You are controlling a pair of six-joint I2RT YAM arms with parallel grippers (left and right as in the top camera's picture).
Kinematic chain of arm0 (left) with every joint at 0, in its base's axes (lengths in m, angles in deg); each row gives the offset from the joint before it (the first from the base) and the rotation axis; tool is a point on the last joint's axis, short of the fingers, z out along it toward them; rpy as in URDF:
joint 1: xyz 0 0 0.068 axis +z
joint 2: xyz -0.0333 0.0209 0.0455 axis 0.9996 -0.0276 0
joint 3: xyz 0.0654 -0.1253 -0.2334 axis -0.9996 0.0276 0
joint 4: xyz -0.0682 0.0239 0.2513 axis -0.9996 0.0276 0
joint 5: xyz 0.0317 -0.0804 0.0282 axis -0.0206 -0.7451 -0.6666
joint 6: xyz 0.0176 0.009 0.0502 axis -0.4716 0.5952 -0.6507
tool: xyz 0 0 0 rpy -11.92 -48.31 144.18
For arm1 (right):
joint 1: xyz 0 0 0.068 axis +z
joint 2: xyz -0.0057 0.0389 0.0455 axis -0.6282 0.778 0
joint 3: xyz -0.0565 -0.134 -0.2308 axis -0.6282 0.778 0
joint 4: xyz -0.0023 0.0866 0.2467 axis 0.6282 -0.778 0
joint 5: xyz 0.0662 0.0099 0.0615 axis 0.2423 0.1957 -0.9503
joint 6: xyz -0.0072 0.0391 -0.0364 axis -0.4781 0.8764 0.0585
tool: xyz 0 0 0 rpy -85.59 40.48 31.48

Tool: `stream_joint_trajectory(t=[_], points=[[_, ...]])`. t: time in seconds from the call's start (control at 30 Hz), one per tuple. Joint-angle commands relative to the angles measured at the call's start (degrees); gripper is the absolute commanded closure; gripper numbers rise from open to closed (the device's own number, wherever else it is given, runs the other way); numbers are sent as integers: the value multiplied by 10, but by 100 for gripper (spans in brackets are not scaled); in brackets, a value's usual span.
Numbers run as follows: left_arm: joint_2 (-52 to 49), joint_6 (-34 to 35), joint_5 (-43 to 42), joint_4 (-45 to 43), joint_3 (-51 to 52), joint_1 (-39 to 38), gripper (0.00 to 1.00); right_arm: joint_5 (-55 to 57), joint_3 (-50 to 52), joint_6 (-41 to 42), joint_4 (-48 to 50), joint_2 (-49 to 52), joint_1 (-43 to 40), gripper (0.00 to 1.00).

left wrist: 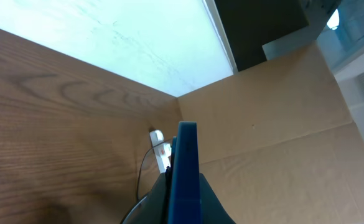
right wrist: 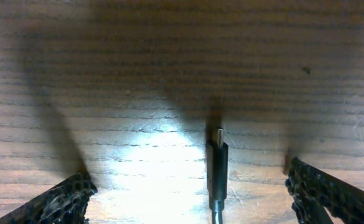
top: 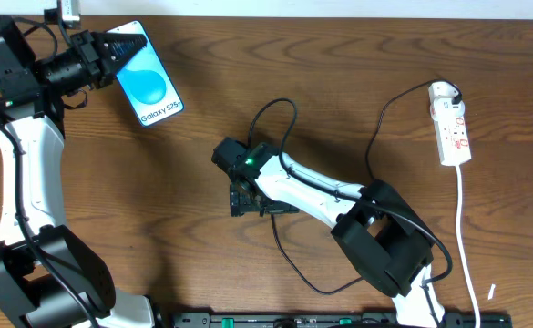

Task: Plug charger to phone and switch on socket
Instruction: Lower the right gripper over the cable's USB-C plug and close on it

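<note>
Charger (right wrist: pixel 217 165): you will find its free end lying flat on the bench (top: pixel 339 55). In the right wrist view the long axis runs 6 to 12 o'clock, with the plug tip (right wrist: pixel 219 134) pointing to 12. The black cable trails back toward 6 and out of view.

Right pincer (right wrist: pixel 188 177): open. Its two fingers stand well apart, one either side of the plug end, and neither touches it. In the overhead view this pincer sits near the bench centre, pointing down at the surface, with cable loops at its 12 and 6 o'clock sides.

Phone (top: pixel 149 84): at 10 o'clock from the right pincer, near the far left corner of the bench. The screen faces up. Its long axis runs roughly 11 to 5 o'clock, with the "Galaxy S25" text at the 5 o'clock end.

Left pincer (top: pixel 111 50): closed on the phone's 11 o'clock end. The left wrist view shows the phone edge-on between the fingers. The phone is lifted well clear of the bench.

Socket (top: pixel 454 128): at 3 o'clock on the bench, well apart from the phone. Its long axis runs 12 to 6 with the rounded end at 12. Its white cord (top: pixel 463 228) leaves toward 6.
</note>
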Motion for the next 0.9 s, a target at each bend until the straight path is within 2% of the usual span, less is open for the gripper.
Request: stream_joint_trajectory(t=[0.0, 0.87], points=[[10, -7, -10, -1, 2, 2, 93, 26, 7, 23, -10, 18, -3, 1], [10, -8, -10, -1, 2, 2, 93, -49, 16, 2, -9, 39, -28, 3]])
